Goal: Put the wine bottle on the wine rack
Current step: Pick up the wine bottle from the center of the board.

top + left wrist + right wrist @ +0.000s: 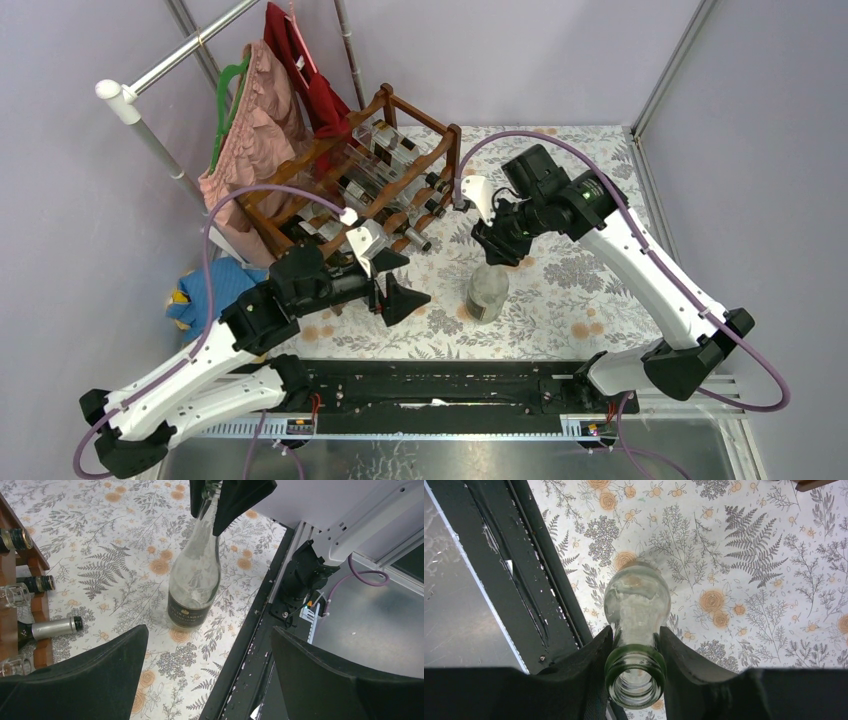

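Observation:
A clear wine bottle with a dark label stands upright on the floral tablecloth, near the front middle. From above, my right gripper is shut on its neck just under the green lip, one finger pressed on each side. My left gripper hangs open to the left of the bottle, nothing between its fingers. The dark reddish-brown wine rack stands at the back left.
Several bottles lie in the rack, necks toward the table's middle. A clothes rail with a pink garment and a red one stands behind the rack. A blue cloth lies left. A black base rail runs along the near edge.

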Robot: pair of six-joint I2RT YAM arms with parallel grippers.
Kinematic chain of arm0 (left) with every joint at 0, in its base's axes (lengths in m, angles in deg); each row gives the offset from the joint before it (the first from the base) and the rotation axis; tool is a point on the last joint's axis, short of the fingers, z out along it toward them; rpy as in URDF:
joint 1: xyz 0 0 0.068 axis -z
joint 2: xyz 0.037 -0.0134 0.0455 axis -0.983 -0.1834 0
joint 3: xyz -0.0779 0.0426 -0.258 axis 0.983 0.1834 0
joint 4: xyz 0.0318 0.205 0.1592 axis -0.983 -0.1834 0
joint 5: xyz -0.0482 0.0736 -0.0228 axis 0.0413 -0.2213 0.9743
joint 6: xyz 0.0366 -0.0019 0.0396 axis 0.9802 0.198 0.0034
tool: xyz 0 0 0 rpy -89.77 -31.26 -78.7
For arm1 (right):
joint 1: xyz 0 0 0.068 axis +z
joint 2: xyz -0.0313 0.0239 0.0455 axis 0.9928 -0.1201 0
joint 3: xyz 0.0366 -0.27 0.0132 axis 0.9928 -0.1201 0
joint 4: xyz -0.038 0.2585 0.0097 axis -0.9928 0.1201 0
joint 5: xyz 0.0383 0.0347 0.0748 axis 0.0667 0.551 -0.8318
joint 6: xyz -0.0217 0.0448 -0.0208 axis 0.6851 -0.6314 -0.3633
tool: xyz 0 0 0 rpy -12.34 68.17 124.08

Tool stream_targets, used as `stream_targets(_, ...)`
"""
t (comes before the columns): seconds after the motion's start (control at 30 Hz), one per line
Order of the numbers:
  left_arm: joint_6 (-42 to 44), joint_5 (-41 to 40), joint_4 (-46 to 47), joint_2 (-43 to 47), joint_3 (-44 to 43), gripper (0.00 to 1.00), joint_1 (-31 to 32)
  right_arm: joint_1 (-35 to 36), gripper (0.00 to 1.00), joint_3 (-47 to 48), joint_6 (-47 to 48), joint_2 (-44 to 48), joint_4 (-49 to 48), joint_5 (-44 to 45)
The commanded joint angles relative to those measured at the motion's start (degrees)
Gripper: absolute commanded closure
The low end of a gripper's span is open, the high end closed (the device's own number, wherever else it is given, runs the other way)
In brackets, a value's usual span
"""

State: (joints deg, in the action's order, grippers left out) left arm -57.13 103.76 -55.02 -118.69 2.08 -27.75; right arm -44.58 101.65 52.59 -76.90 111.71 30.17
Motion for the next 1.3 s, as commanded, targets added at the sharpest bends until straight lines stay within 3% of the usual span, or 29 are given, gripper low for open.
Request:
stream_targets(0.0,2.4,1.3,-0.4,-1.8,-2.2,0.01,-0.4,-1.2,1.00,2.9,-2.6,3.7,-1.3,-2.7)
stream_targets(0.4,3.7,3.0,2.6,-7.5,-5.7,0.01,-0.3,-11.6,1.00,12.2,-5.7,1.5,-2.6,-12.5)
stream_targets(0.77,7.5,1.5,-0.4,-14.4,-13.7,0.01,-0.3,-23.5,1.00,19.7,-10.8,-4.8,1.3,-31.2)
stream_targets(1.0,5.5,-1.0,0.5,-7.4,-8.0,0.01,-0.3,-31.2,1.00,14.0,-15.1,-6.1,0.9,-42.4)
stream_targets(1.27,2.7,-0.7,0.6,-4.3,-5.0,0.01,-0.3,-35.4,1.00,4.4,-20.0,-3.9,-4.0,-46.3)
